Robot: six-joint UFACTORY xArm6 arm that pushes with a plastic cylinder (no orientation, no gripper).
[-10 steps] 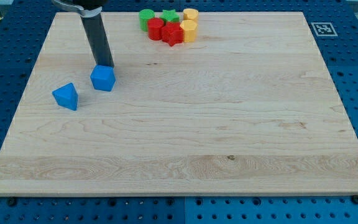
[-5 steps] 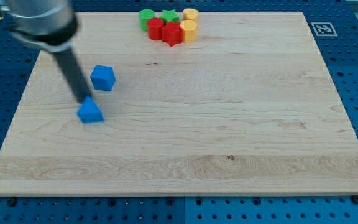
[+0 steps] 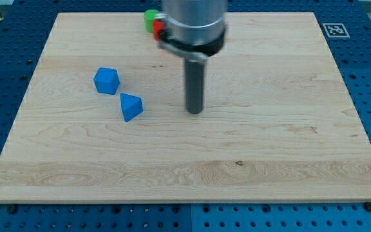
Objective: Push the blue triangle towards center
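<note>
Blue triangle (image 3: pixel 131 106) sits well off to the view's left of the tip (image 3: pixel 194 112), not touching, so the bare gripperless rod should probably loop behind it before shoving it rightward.

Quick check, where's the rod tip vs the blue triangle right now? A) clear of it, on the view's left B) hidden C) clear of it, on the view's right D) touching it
C: my tip stands on bare wood right of the blue triangle, with a visible gap between them.

A blue cube (image 3: pixel 106 80) sits on the pale wooden surface (image 3: pixel 269 148) toward the view's left; a green block (image 3: pixel 151 19) and a red block (image 3: pixel 158 27), both partly hidden, touch near the view's top edge; a black-and-white marker (image 3: pixel 333 29) lies on the blue base just off the surface's top-right corner.
</note>
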